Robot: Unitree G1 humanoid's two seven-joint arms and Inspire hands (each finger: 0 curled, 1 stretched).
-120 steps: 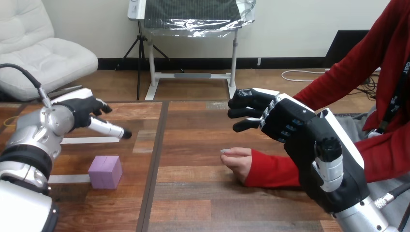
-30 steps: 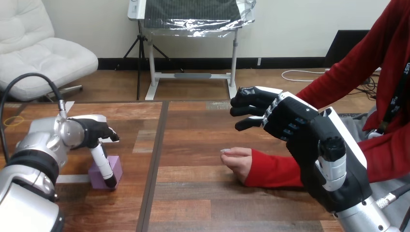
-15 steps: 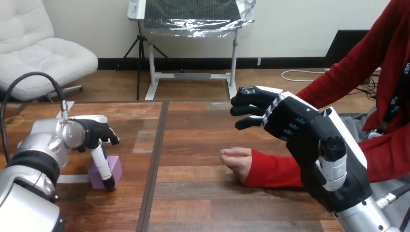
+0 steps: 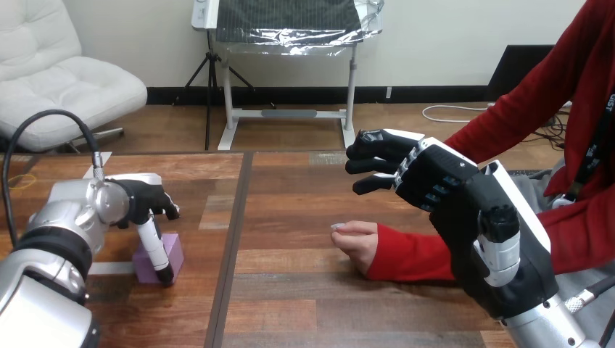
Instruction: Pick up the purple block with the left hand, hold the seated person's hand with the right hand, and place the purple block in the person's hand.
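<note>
The purple block lies on the wooden table at the left. My left hand is down on it: the thumb runs down the block's near face and the other fingers curl at its far top edge. The block rests on the table. My right hand hovers open at the right, fingers loosely bent, above and beyond the person's hand. That hand lies on the table, loosely closed, and stays apart from my right hand.
The person's red sleeve stretches along the table from the right edge. A strip of pale tape lies on the table next to the block. A dark seam runs down the tabletop between the block and the person's hand.
Four seconds ago my left hand was raised beyond the block; it has come down onto it. In the last second it barely shifted. My right hand and the person's hand have stayed put.
</note>
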